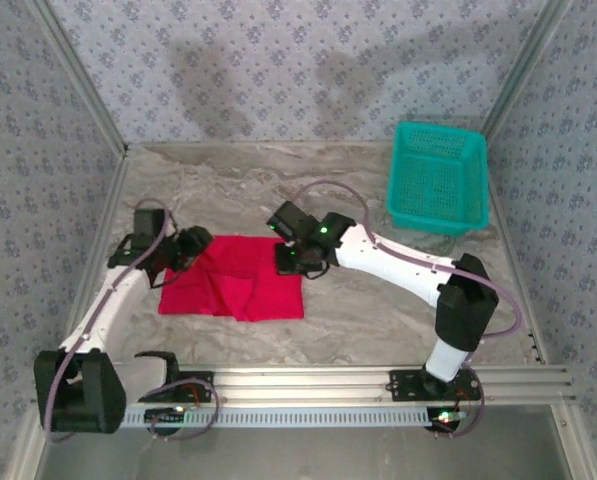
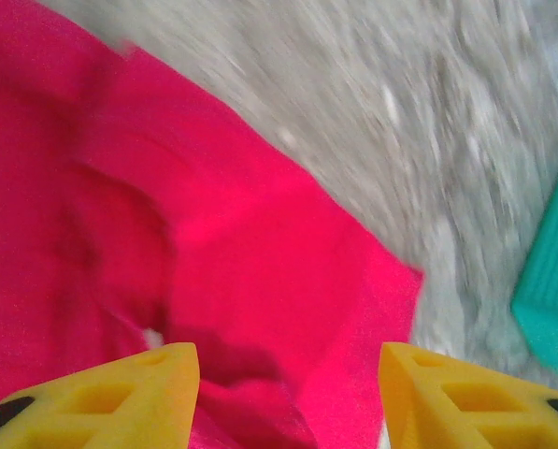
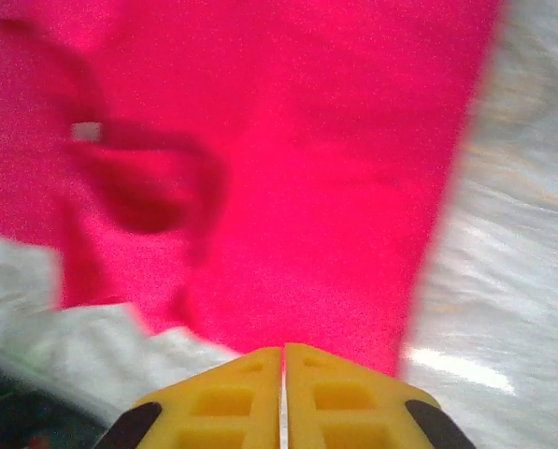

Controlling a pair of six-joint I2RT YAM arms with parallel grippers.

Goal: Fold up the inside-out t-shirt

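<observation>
**Item: red inside-out t-shirt on marbled counter, two arms in attendance**

Top external view:
- The inside-out t-shirt (image 1: 233, 282) lies flat and partly folded on the grey counter (image 1: 368, 315), left of centre.
- The left end effector (image 1: 190, 246) sits at the shirt's upper left corner.
- The right end effector (image 1: 290, 259) sits at the shirt's upper right edge.
- A teal mesh basket (image 1: 438, 129) stands well apart at the far right.

Left wrist view:
- The left end effector (image 2: 288, 355) has its yellow fingers (image 2: 129, 393) spread wide apart, with nothing between them.
- Red t-shirt (image 2: 250, 253) spreads beneath and ahead, creased.
- The counter (image 2: 400, 122) lies beyond, with a basket corner (image 2: 551, 290) at the right edge.

Right wrist view:
- The right end effector (image 3: 283, 355) has its fingers pressed together; no cloth shows between them.
- The t-shirt (image 3: 316, 159) lies directly ahead.
- A small pale tag (image 3: 85, 131) shows near a folded seam.
- The counter (image 3: 512, 281) shows to the right.
</observation>
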